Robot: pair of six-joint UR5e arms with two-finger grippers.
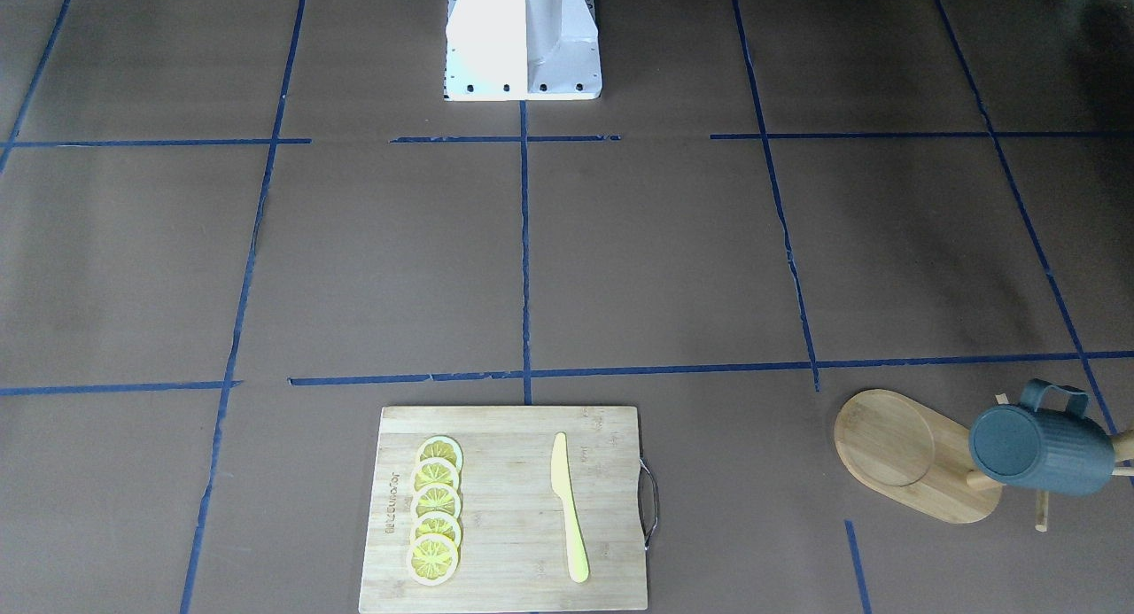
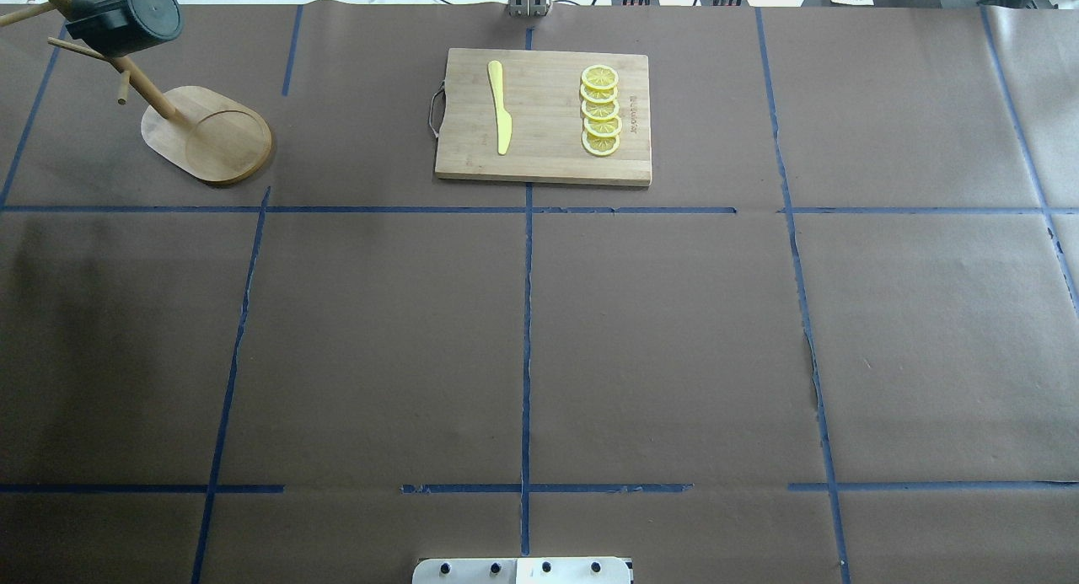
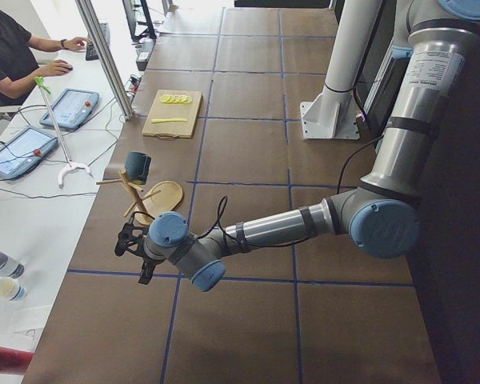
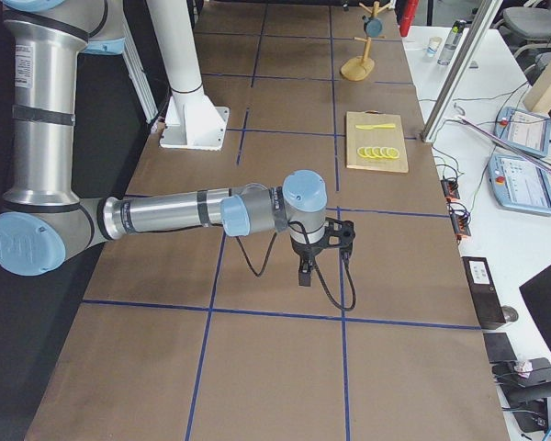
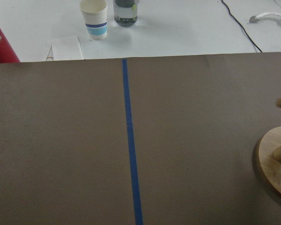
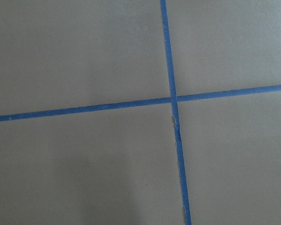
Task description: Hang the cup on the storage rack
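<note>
On the table (image 1: 620, 260), at the far corner on the robot's left, the rack (image 1: 886, 446) is set, the cup (image 1: 1045, 450) is hung sideways on one of its pegs, and the left gripper (image 3: 132, 248) and the right gripper (image 4: 326, 253) are parted.

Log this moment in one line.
dark teal ribbed cup | hung on light bamboo storage rack | left arm, right arm clear

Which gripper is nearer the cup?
Left. The left gripper is close by the rack bearing the cup; the right gripper is far off, beyond the board.
</note>
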